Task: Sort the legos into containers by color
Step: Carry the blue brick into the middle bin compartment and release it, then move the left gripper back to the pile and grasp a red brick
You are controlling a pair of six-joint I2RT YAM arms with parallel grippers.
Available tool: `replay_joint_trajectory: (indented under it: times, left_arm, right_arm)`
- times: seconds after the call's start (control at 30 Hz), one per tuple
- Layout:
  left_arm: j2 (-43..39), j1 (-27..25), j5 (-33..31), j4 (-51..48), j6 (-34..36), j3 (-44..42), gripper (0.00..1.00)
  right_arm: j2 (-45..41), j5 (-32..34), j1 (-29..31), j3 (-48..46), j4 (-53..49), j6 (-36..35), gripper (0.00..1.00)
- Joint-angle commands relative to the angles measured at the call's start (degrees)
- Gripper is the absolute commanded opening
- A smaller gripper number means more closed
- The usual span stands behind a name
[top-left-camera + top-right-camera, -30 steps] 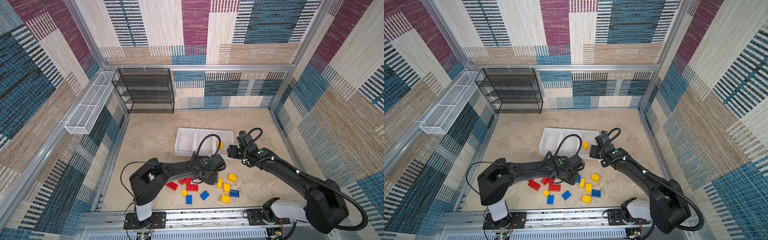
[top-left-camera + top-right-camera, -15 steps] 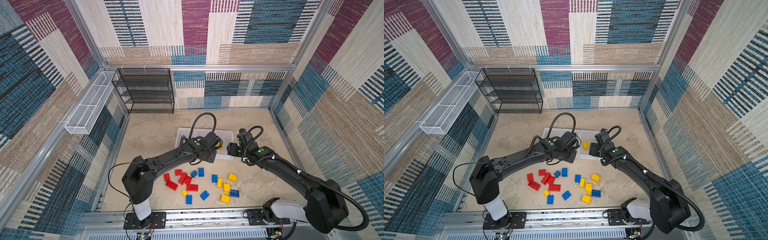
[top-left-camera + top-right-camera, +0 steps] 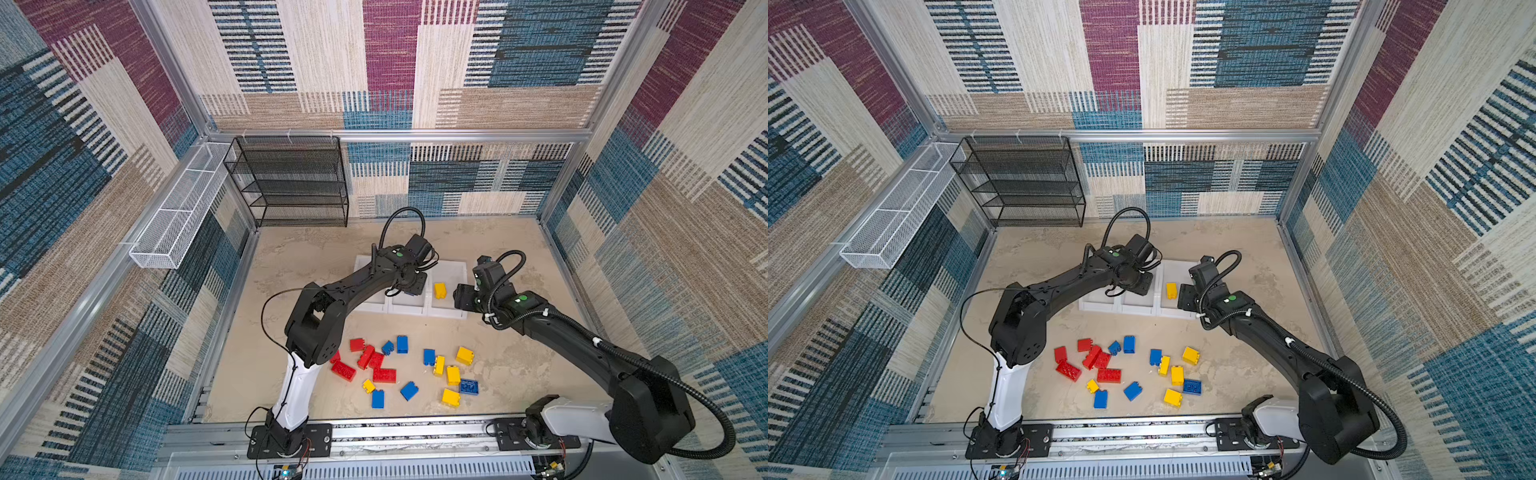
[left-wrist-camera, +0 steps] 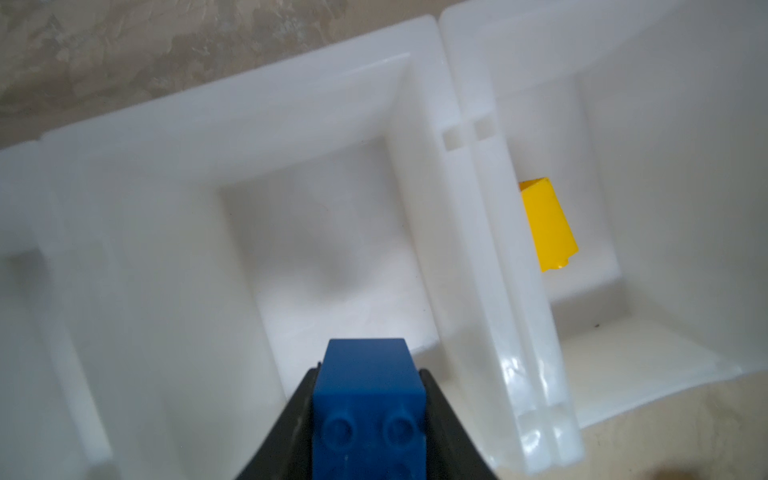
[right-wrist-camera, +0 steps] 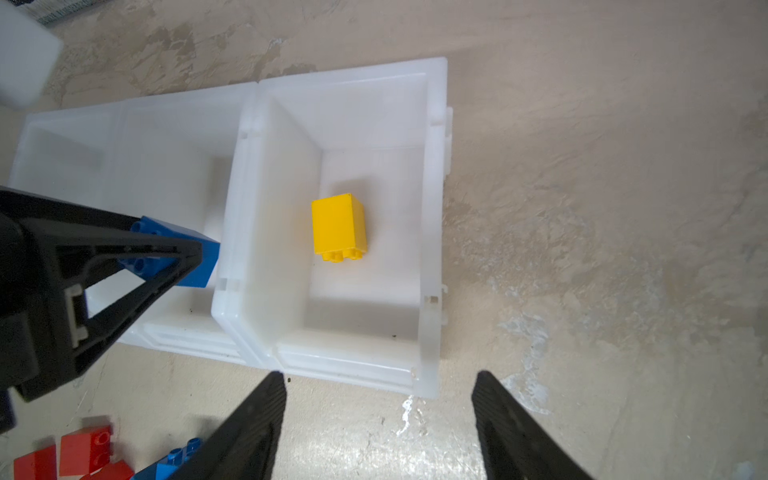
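- The left gripper (image 4: 369,374) pinches a blue brick (image 4: 370,399) between its dark jaws, low in the centre of the left wrist view, with the studs facing the camera. It hangs over the middle bin (image 4: 332,249) of the containers (image 3: 449,312), clear of the bin's floor.
- That spot reads as a drop point. The floor under the brick is bare white, so blue seems to be getting its own compartment, and a release from here should land inside the walls (whether the grip is slackening, the pictures do not show).
- The right-hand bin (image 5: 436,208) holds one yellow brick (image 5: 338,224), lying on its side at mid-frame in the right wrist view. It fixes the colour for that compartment.
- The right gripper (image 5: 378,424) has its jaws spread wide with nothing between them. It sits at the bottom edge of that view, just in front of the yellow bin's near wall, probably so that it leaves the middle bin free for the other arm.
- The loose legos (image 3: 384,375) lie scattered on the tabletop (image 3: 498,249) in the lower centre of both top views, well apart from the bins. Reds are to the left of the cluster, yellows to the right, and blues in between.
- The leftmost bin (image 5: 54,158) looks empty in the upper left of the right wrist view, presumably kept for red. The sorting is barely begun.
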Motion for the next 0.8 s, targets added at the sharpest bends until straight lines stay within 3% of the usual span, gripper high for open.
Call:
replay_joint_trajectory:
  times: [0.0, 0.13, 0.33, 0.77]
  left_arm:
    - [-0.8, 0.1, -0.7, -0.7, 1.8, -0.3, 0.54]
    - [-2.8, 0.1, -0.6, 0.1, 1.3, -1.7, 0.59]
    - [-8.4, 0.0, -0.5, 0.8, 0.5, -6.4, 0.59]
    - [-38.4, 0.0, -0.8, 3.5, -6.0, -38.2, 0.59]
  right_arm:
    - [0.1, -0.3, 0.0, 0.8, 0.0, -0.6, 0.74]
    - [0.4, -0.2, 0.0, 1.3, -0.3, -1.2, 0.75]
    - [-0.1, 0.0, 0.0, 1.2, -0.6, -1.3, 0.75]
    - [-0.2, -0.9, 0.0, -0.7, 1.1, -0.2, 0.75]
